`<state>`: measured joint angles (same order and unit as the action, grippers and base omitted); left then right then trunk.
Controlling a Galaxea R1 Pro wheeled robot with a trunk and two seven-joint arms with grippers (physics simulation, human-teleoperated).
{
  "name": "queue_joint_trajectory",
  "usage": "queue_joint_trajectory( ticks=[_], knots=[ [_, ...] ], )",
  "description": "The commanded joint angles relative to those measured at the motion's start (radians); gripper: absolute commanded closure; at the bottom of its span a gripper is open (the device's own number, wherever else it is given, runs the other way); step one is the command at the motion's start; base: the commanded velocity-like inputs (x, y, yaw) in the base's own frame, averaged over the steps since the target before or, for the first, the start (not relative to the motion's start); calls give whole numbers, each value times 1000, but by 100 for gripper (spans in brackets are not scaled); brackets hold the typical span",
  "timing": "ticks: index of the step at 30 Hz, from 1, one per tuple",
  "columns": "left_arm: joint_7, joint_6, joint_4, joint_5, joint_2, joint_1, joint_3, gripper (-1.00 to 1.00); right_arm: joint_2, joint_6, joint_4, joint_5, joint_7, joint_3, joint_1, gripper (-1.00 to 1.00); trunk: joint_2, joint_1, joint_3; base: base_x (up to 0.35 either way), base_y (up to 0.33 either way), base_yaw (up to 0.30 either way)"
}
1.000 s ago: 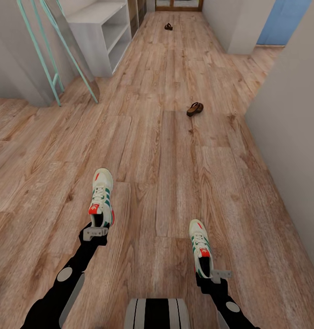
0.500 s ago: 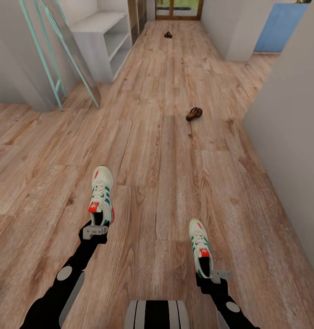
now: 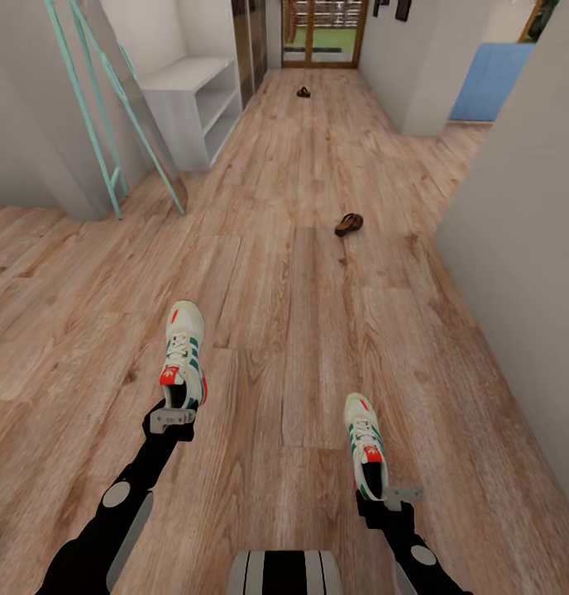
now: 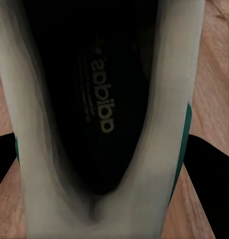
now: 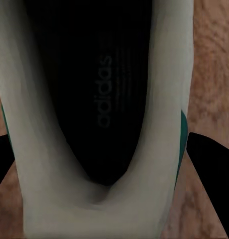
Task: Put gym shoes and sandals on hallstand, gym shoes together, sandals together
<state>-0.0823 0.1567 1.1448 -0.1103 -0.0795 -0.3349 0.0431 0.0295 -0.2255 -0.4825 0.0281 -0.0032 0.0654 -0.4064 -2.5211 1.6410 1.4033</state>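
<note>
Both gym shoes were held, one in each gripper, above the corridor floor [image 3: 317, 273].

The left gripper [image 3: 172, 420] clamped the left gym shoe [image 3: 184, 354] by its heel; the right gripper [image 3: 398, 498] clamped the right gym shoe [image 3: 364, 444] likewise. Well ahead of both lay a sandal [image 3: 348, 223], a second sandal [image 3: 303, 92] beyond, the hallstand [image 3: 193, 106] far ahead-left.

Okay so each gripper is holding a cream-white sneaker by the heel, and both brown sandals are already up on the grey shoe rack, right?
Not quite: the nearer brown leather sandal and the farther one lie on the wood-plank floor, not on the light-grey shoe rack, per the head view. The rest holds.
</note>
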Motion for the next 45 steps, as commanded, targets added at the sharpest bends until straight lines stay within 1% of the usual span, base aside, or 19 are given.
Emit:
queue_joint_trajectory(
  ticks=[1, 2, 3, 4, 7, 10, 13, 14, 16, 19, 22, 25, 26, 30, 33, 34, 36, 38, 45],
  knots=[
    [-4, 0, 0, -11, -1, 1, 1, 100, 0, -16, 1, 3, 1, 5, 0, 100, 0, -1, -5, 0, 0, 0],
    [-4, -7, -2, -3, -8, 15, -1, 100, -2, -75, 4, 4, 5, 3, 0, 100, 0, -1, -10, 0, 0, 0],
    [-4, -7, -3, -2, -10, 32, -2, 100, -2, -86, 5, 4, 6, 3, 1, 100, 1, -1, -15, 0, 0, 0],
    [-4, -7, -4, -1, -11, 43, -3, 100, -3, -92, 5, 4, 6, 3, 1, 100, 1, -2, -21, 0, 0, 0],
    [-4, -6, -6, -2, -14, 89, -24, 100, -3, -107, 5, 4, 6, 2, 1, 100, 2, -3, -37, 0, 0, 0],
    [-4, 3, -8, -3, -14, 146, -68, 100, -3, -124, 5, 5, 6, 2, 1, 100, 2, -5, -53, 0, 0, 0],
    [-5, 8, -14, -2, -13, 189, -97, 100, -4, -135, 6, 10, 5, 2, 1, 100, 3, -6, -70, 0, 0, 0],
    [-5, 10, -16, -2, -13, 209, -107, 100, -7, -139, 8, 14, 5, 2, 1, 100, 3, -6, -75, 0, 0, 0],
    [-5, 11, -20, -2, -13, 228, -115, 100, -12, -142, 10, 17, 4, 2, 1, 100, 4, -7, -86, 0, 0, 0],
    [-5, 17, -43, -4, -10, 264, -128, 100, -31, -159, 13, 20, 2, 2, 15, 100, 4, -9, -102, 0, 0, 0],
    [-5, 42, -76, -4, -7, 277, -132, 100, -40, -194, 14, 20, 2, 3, 41, 100, 5, -10, -119, 0, 0, 0],
    [-4, 89, -126, -5, -6, 282, -134, 100, -44, -243, 14, 20, 1, 4, 76, 100, 6, -11, -135, 0, 0, 0],
    [-3, 112, -155, -5, -6, 284, -134, 100, -45, -269, 14, 20, 1, 4, 93, 100, 6, -12, -140, 0, 0, 0],
    [-2, 163, -243, -6, -5, 285, -135, 100, -47, -334, 13, 20, 0, 5, 135, 100, 7, -14, -162, 0, 0, 0],
    [-2, 209, -308, -6, -5, 286, -135, 100, -47, -356, 12, 19, 1, 5, 160, 100, 8, -15, -178, 0, 0, 0],
    [-2, 248, -354, -5, -5, 286, -135, 100, -50, -365, 13, 18, 0, 7, 172, 100, 8, -15, -184, 0, 0, 0],
    [-2, 279, -389, -5, -7, 286, -137, 100, -62, -369, 15, 18, 0, 8, 182, 100, 8, -16, -195, 0, 0, 0],
    [-3, 290, -402, -5, -5, 290, -153, 100, -69, -370, 20, 16, 0, 8, 187, 100, 9, -17, -206, 0, 0, 0],
    [-5, 295, -417, -4, -2, 300, -153, 100, -69, -371, 52, 15, -3, 9, 188, 100, 10, -20, -244, 0, 0, 0]
  ],
)
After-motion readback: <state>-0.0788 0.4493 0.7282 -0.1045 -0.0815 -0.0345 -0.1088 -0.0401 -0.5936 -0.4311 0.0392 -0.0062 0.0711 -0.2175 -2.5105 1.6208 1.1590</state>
